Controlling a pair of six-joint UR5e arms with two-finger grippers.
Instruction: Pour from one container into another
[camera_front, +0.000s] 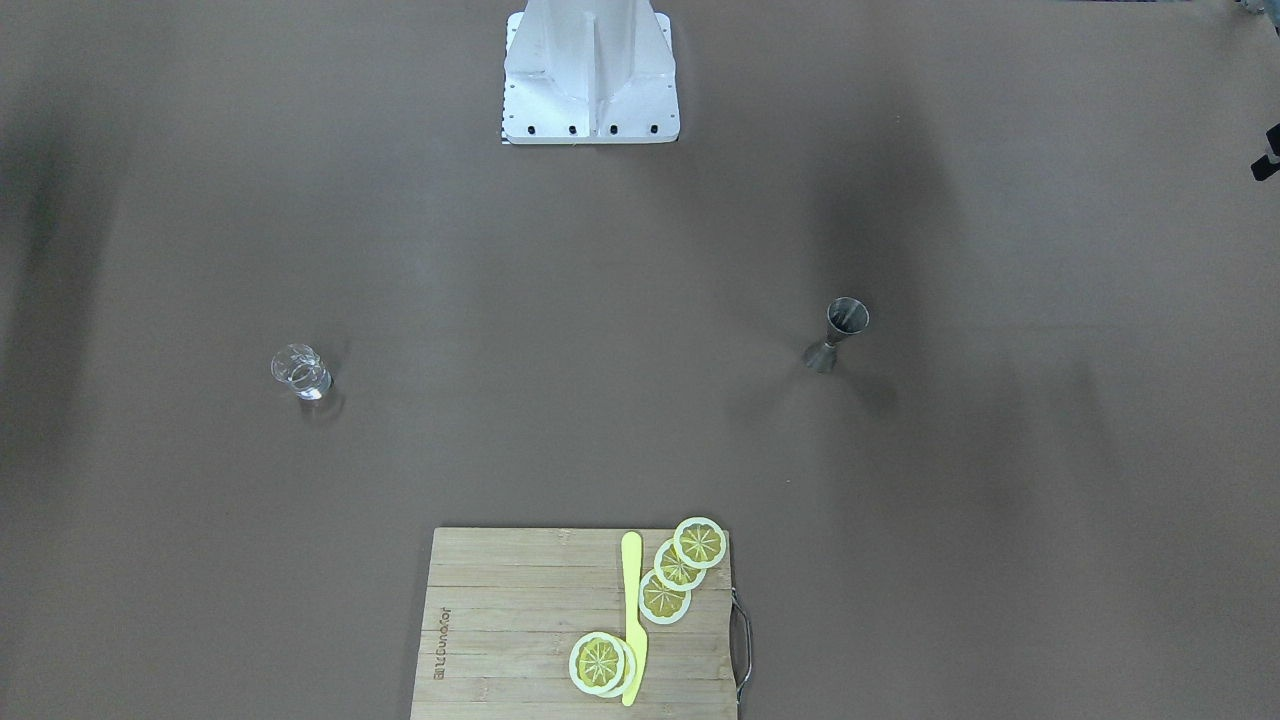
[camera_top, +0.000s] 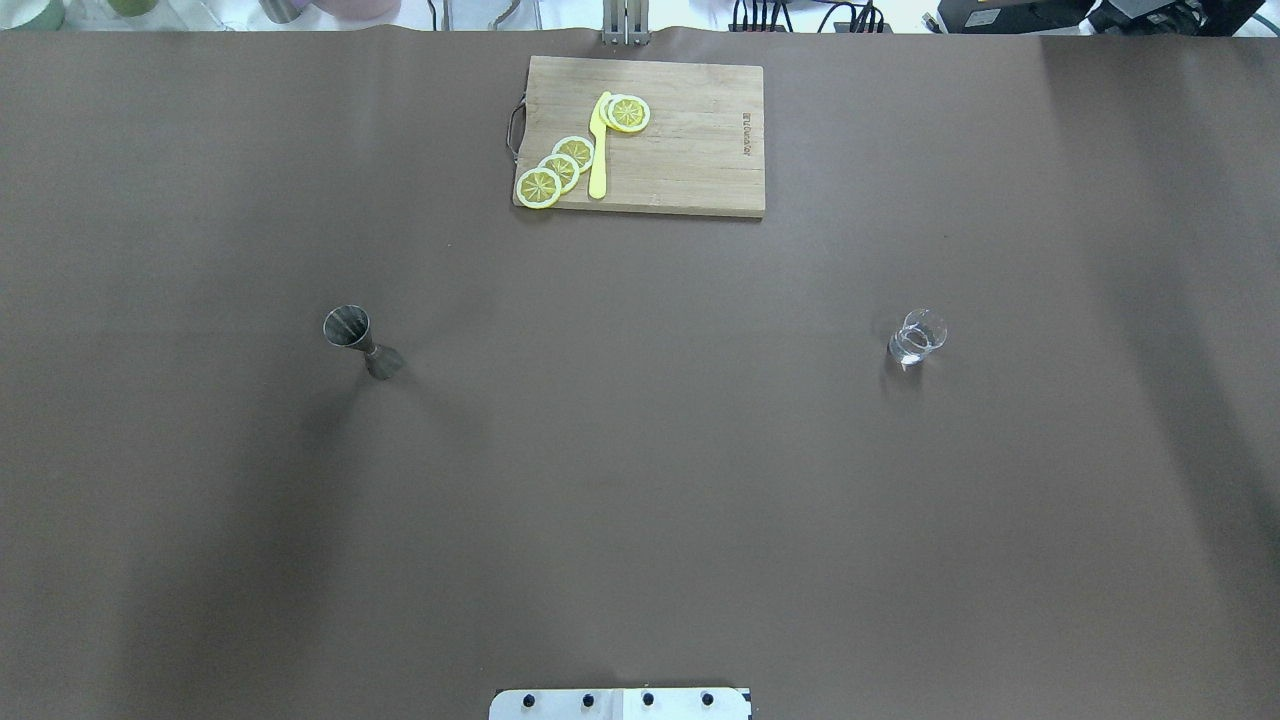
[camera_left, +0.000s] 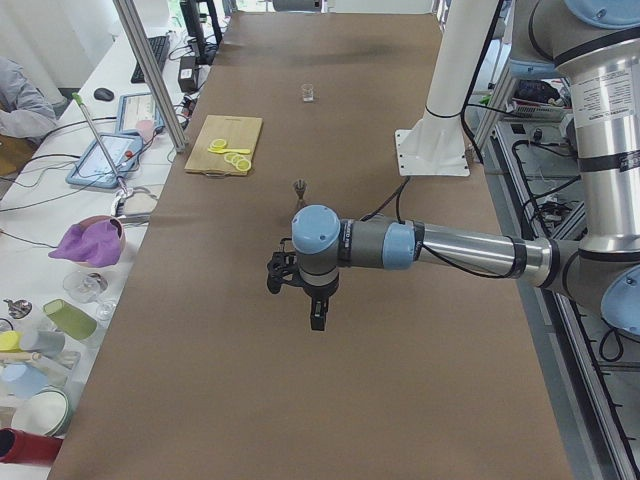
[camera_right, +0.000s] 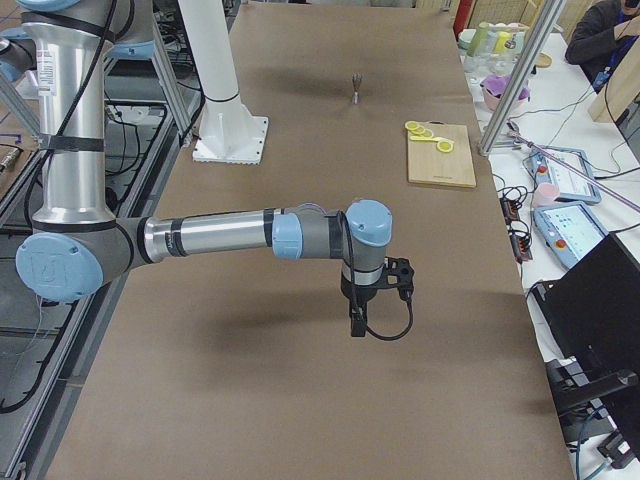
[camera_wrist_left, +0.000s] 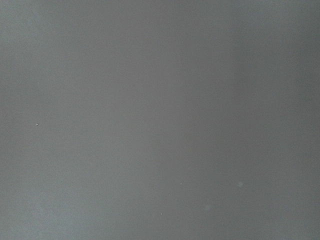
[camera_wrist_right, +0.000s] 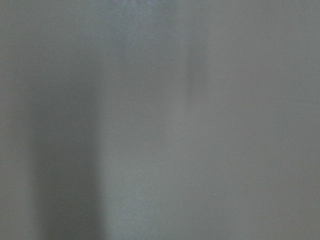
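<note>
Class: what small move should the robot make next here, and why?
Probably swing the left gripper toward the jigger. The jigger stands upright and untouched on the robot's left side, the glass stands far off on its right, and the gripper hangs well away from both.

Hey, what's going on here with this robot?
Nothing is being handled yet. A metal jigger stands on the robot's left side and a small clear glass on its right. The left gripper and right gripper hang over bare table, away from both. A cutting board with lemon slices and a yellow knife lies at the far edge.
</note>
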